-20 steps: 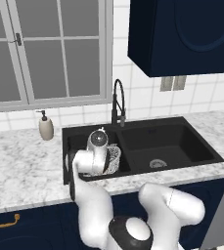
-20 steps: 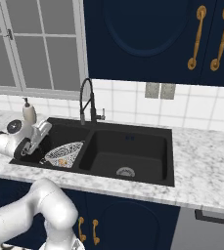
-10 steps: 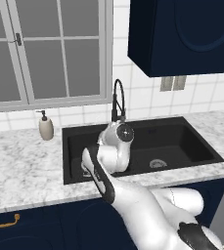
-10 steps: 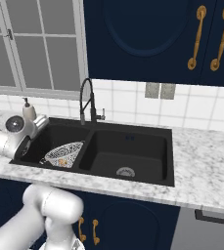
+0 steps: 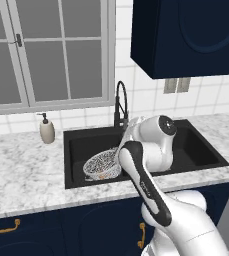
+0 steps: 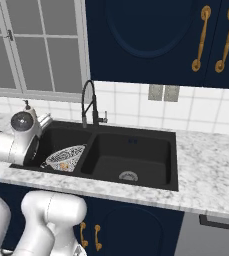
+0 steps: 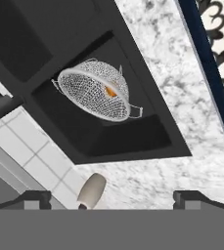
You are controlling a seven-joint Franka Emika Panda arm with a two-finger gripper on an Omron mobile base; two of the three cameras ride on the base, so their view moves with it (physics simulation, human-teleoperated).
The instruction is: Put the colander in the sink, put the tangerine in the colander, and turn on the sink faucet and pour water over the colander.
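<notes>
The wire-mesh colander [image 5: 102, 165] lies tilted in the left basin of the black sink [image 5: 196, 150]. The tangerine [image 7: 111, 91] sits inside it and shows orange through the mesh. The colander [image 6: 65, 157] leans against the wall between the basins. In the hand view the colander [image 7: 94, 90] is well ahead of my gripper [image 7: 113, 201], which is open with its fingertips [image 7: 35, 199] wide apart and nothing between them. The black gooseneck faucet [image 6: 89, 102] stands behind the sink, and no blue stream comes from it.
A white soap bottle [image 5: 47, 130] stands on the marble counter [image 5: 21, 170] left of the sink. My arm's large joint [image 5: 158, 135] hangs over the middle of the sink. The right basin holds only its drain [image 6: 128, 176].
The hand has pulled back from the colander toward the right, and the elbow has swung right across the sink. The colander and tangerine have stayed in the left basin.
</notes>
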